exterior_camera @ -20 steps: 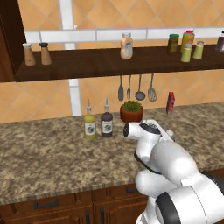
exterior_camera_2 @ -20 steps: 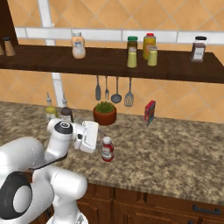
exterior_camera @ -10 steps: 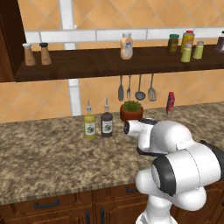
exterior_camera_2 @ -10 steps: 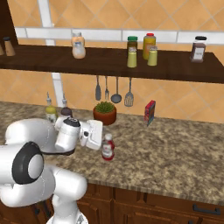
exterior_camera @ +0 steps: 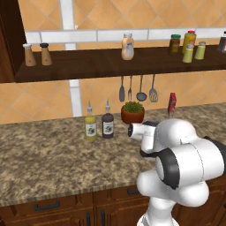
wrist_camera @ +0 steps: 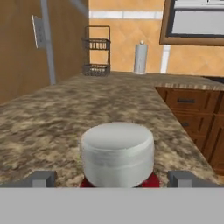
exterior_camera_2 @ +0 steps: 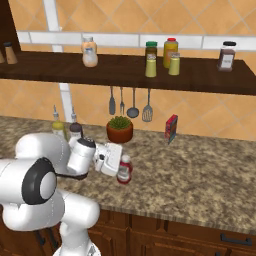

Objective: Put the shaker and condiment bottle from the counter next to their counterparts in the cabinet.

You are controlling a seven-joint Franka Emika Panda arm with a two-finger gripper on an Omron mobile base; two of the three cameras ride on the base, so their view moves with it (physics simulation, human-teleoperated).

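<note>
Potted plant [exterior_camera: 133, 112] — green tuft in a terracotta pot, against the tiled wall. Directly above it hang four utensils [exterior_camera: 137, 89] in a row. Left of the pot, close by, stand a yellow spouted bottle [exterior_camera: 90, 123] and a dark spouted bottle [exterior_camera: 107, 122], side by side. Right of the pot, a small red box [exterior_camera: 171, 103] stands upright by the wall. Far above and left of the pot — two brown shakers [exterior_camera: 36, 54], paired. Elsewhere, along the worktop: a wire rack [wrist_camera: 97, 51] with a white roll [wrist_camera: 140, 57] just beside it.
</note>
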